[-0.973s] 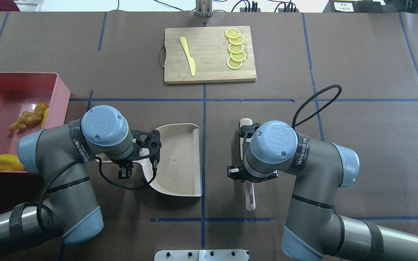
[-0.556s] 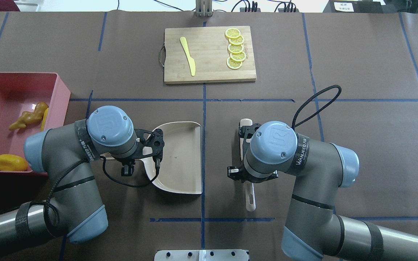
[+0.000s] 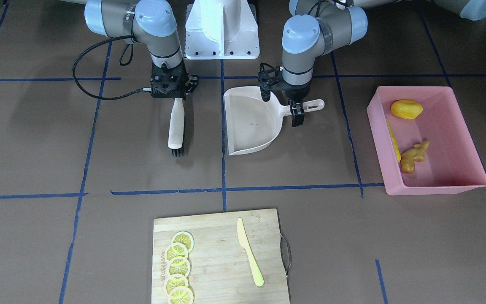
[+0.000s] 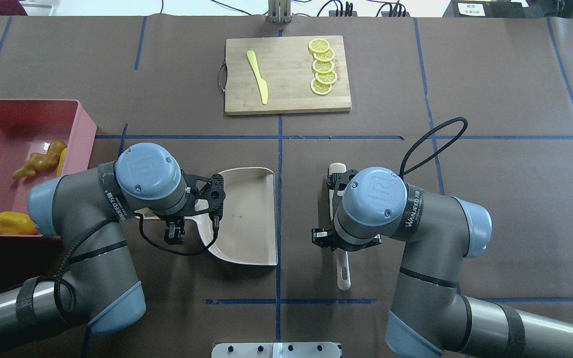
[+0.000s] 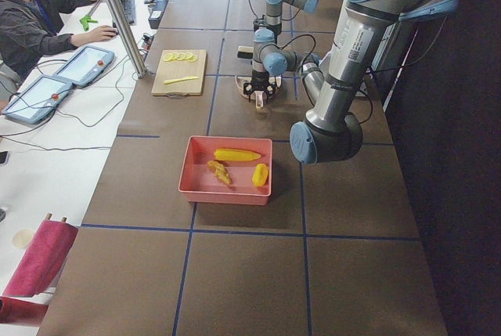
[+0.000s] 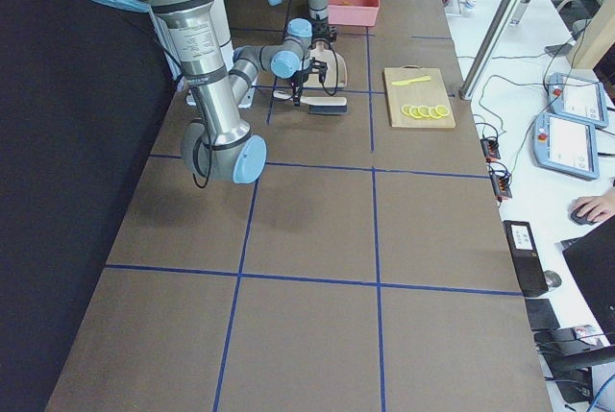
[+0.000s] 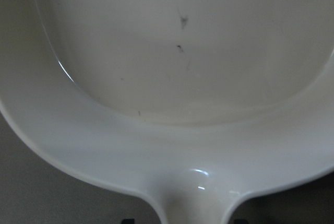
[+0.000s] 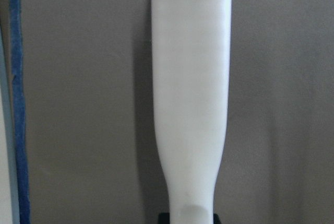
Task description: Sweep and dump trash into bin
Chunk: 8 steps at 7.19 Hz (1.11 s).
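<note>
Dustpan (image 4: 246, 219) of beige plastic lies empty nearest the robot, the left gripper (image 3: 297, 119) letting go of its stub handle, I judge to park it. Alongside, the right gripper (image 3: 174, 96) straddles a white-handled, dark-bristled brush (image 3: 176, 122); it clamps the handle. Farther out, the large pink rectangular plastic tub (image 3: 437, 188) holds the long yellow corn cob (image 3: 393, 141), yellow oval lump (image 3: 406, 109) and knobbly tan ginger root (image 3: 414, 156): dumping looks done.
</note>
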Available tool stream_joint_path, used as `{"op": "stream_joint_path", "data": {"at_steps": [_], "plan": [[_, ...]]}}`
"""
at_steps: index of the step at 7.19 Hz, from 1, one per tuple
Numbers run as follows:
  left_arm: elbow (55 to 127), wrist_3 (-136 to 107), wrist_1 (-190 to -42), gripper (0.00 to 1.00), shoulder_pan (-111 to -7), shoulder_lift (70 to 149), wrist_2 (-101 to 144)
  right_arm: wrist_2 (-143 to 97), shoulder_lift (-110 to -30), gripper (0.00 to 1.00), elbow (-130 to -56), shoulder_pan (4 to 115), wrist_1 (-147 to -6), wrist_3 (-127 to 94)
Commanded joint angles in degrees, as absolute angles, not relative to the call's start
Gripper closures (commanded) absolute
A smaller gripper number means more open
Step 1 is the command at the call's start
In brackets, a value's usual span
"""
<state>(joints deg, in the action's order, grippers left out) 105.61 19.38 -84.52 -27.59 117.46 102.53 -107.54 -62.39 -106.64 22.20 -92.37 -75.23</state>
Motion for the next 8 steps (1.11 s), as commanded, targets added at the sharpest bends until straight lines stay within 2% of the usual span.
{"op": "stream_joint_path", "data": {"at_steps": [1, 5, 8], "plan": [[110.0, 18.9, -83.9, 0.0, -28.2, 116.9, 102.7, -107.3, -62.4, 1.0, -106.6, 22.1, -92.4, -75.2], [116.1, 14.0, -83.9, 0.0, -30.7, 113.9, 102.8, -106.4, -62.5, 1.0, -106.4, 22.1, -92.4, -75.2], [115.3, 12.3, -83.8, 0.0, -41.4, 111.6, 105.3, -106.3, -62.7, 1.0, -106.4, 22.1, -92.4, -75.0]]}}
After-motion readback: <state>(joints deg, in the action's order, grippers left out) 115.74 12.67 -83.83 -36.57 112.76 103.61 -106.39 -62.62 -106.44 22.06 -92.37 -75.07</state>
